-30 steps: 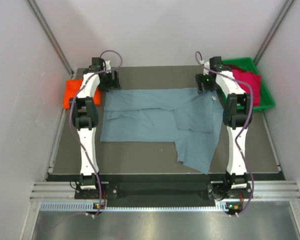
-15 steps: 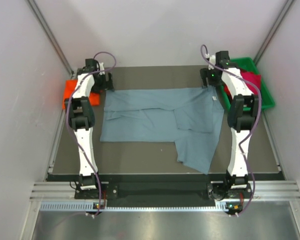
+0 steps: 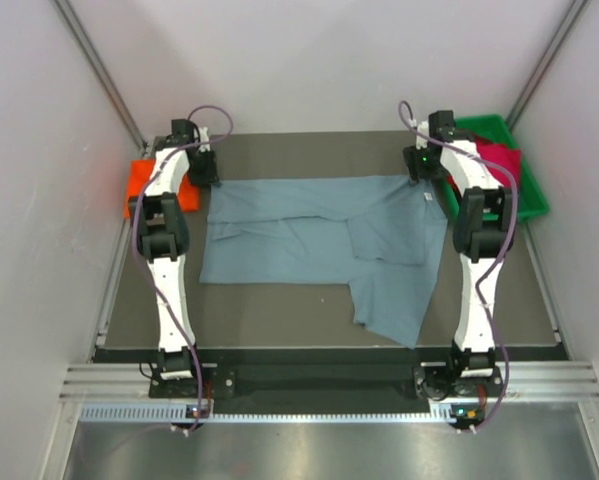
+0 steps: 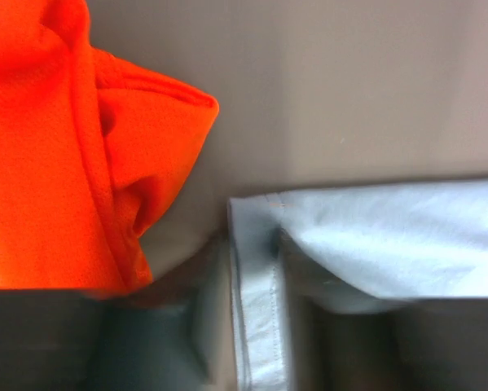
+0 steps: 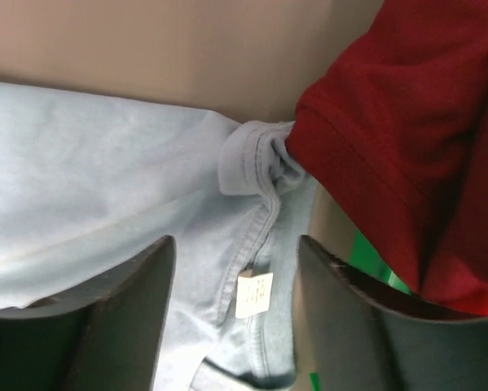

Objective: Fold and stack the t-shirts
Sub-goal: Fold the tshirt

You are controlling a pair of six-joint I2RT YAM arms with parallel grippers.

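Note:
The slate blue-grey t-shirt (image 3: 319, 245) lies spread across the table's middle, one part reaching toward the near edge. My left gripper (image 3: 201, 170) is at its far left corner. In the left wrist view the jaws (image 4: 256, 342) stand apart on either side of the shirt's stitched hem (image 4: 260, 309). My right gripper (image 3: 422, 165) is at the far right corner, open (image 5: 237, 314), with the blue-grey cloth and its white label (image 5: 254, 295) between the fingers. The orange-red t-shirt (image 3: 139, 185) lies bunched at the left edge. A crimson t-shirt (image 3: 499, 165) hangs over the bin.
The green plastic bin (image 3: 527, 205) stands at the far right corner, close to my right gripper, its crimson cloth (image 5: 390, 147) overhanging the blue corner. The orange-red cloth (image 4: 56, 147) lies just left of my left gripper. Walls close in on both sides.
Both grippers have moved outward from over the shirt's far edge to its two far corners. Their jaws have narrowed around the cloth. The shirt has not shifted.

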